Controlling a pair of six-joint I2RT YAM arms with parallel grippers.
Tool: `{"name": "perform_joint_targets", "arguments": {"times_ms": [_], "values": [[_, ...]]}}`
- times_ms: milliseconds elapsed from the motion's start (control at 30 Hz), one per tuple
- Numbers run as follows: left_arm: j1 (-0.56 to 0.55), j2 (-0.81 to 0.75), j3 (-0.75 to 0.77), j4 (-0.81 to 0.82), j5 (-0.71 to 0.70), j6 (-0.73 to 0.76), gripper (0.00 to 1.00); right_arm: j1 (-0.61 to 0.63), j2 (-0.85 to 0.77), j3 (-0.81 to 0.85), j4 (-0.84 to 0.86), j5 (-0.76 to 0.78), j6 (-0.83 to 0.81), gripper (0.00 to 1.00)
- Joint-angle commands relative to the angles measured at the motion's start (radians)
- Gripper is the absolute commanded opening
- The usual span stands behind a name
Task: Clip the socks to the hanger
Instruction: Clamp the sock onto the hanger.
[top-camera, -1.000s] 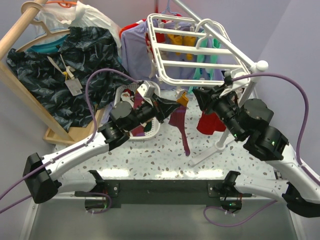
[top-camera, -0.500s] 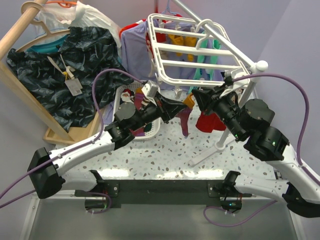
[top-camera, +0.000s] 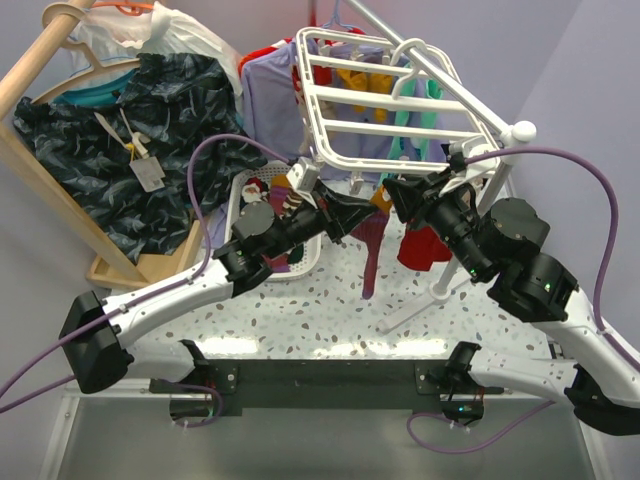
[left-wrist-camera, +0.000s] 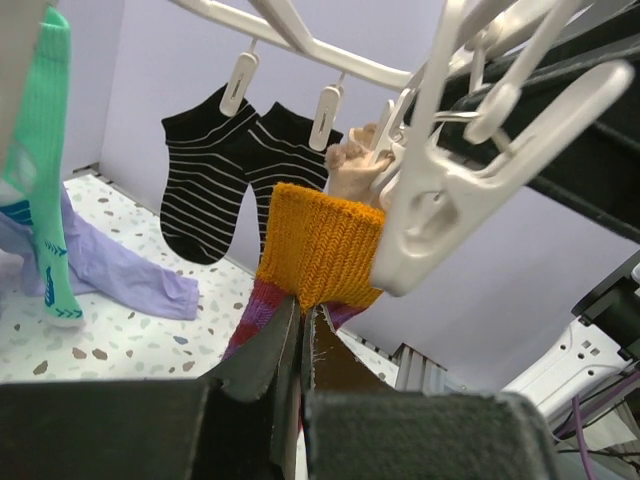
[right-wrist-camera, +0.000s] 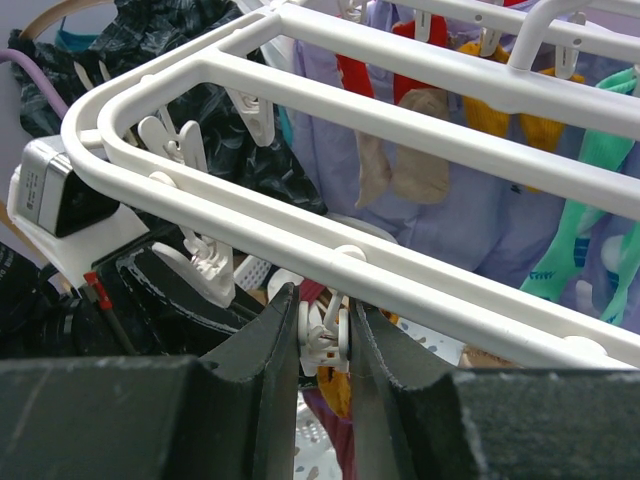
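The white grid hanger hangs over the back of the table. My left gripper is shut on a maroon sock with an orange cuff and holds the cuff up under the hanger's front bar. In the left wrist view the jaws pinch the sock just below the cuff, which touches a white clip. My right gripper is shut on a small white clip under the front bar. The sock's cuff shows just beneath that clip.
Black striped socks, a green sock and others hang from clips further back. A white slotted basket stands behind my left arm. A wooden rail with a dark shirt is at left. A white stand pole and red fabric are at right.
My left gripper has carried the sock up and to the right, bringing its cuff under the clip. The right gripper has stayed at the clip.
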Motion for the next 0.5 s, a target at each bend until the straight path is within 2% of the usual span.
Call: {"name": "perform_joint_targets", "arguments": {"times_ms": [0,467], "values": [[-0.007,-0.014,0.049,0.068,-0.017,0.000,0.00,0.004,-0.007,-0.009,0.016,-0.017,0.007,0.08],[-0.008,0.002,0.076,0.092,-0.012,0.002,0.00,0.004,0.001,-0.014,0.025,-0.036,0.021,0.08]]}}
